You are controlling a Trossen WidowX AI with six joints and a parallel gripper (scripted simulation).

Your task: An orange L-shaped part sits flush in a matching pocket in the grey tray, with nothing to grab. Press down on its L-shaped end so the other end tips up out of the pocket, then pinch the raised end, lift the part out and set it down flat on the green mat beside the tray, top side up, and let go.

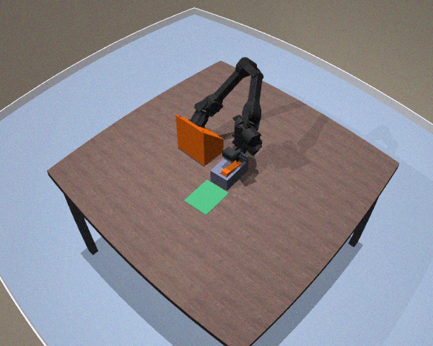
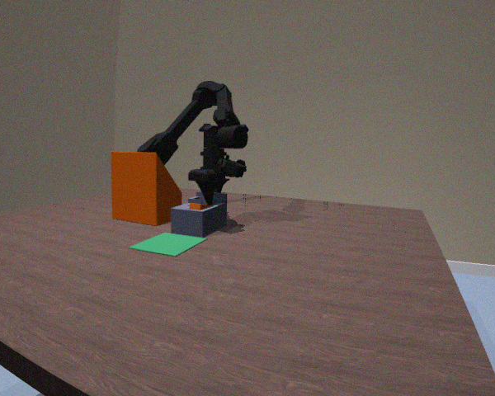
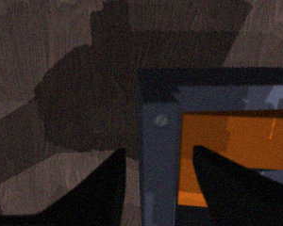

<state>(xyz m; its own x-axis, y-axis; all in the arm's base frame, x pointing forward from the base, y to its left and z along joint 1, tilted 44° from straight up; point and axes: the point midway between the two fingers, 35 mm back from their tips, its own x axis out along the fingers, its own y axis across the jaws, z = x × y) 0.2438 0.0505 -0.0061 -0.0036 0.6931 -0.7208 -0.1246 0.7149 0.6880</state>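
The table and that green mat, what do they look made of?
The table looks like dark brown wood: grain streaks run along its top, matte. The green mat looks like a thin flat sheet, plain and matte; rubber, plastic or paper, I cannot tell.

The top view looks steeply down from afar onto the whole table (image 1: 142, 238), the exterior view sits low by the table's near edge, both sharing the grey tray (image 2: 188, 219), which the close wrist view shows at 3 o'clock.
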